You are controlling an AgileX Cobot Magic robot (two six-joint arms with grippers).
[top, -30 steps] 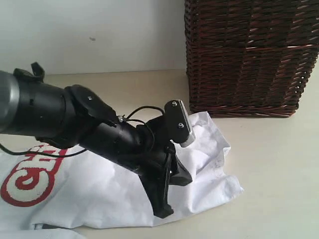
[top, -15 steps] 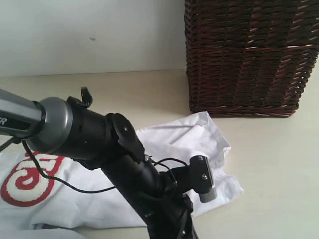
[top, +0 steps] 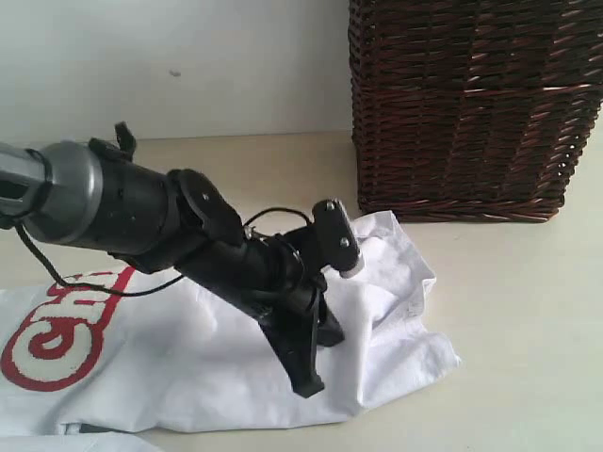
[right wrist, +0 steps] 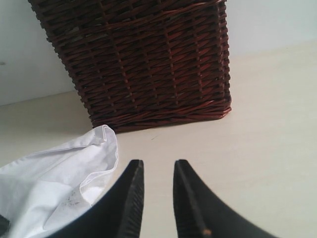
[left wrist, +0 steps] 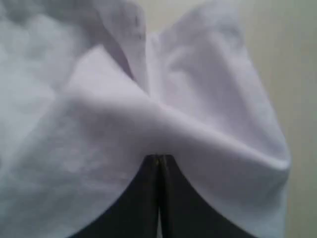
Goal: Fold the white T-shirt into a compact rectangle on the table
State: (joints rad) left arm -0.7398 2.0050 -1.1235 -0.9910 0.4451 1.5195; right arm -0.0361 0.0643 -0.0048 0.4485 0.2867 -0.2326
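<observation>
Left gripper point(left wrist: 158, 159), jaws clenched, is empty over the white T-shirt point(top: 170, 363), spread beneath it on the table point(top: 528, 311), long axis running from the tips toward the red lettering point(top: 57, 330). Right gripper point(right wrist: 154, 171), slightly parted, holds nothing.

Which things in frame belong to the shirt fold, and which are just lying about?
In the job: white T-shirt, table, left gripper closed with its tips at the shirt, right gripper open over the table.
Lying about: wicker basket, standing next to the shirt.
</observation>
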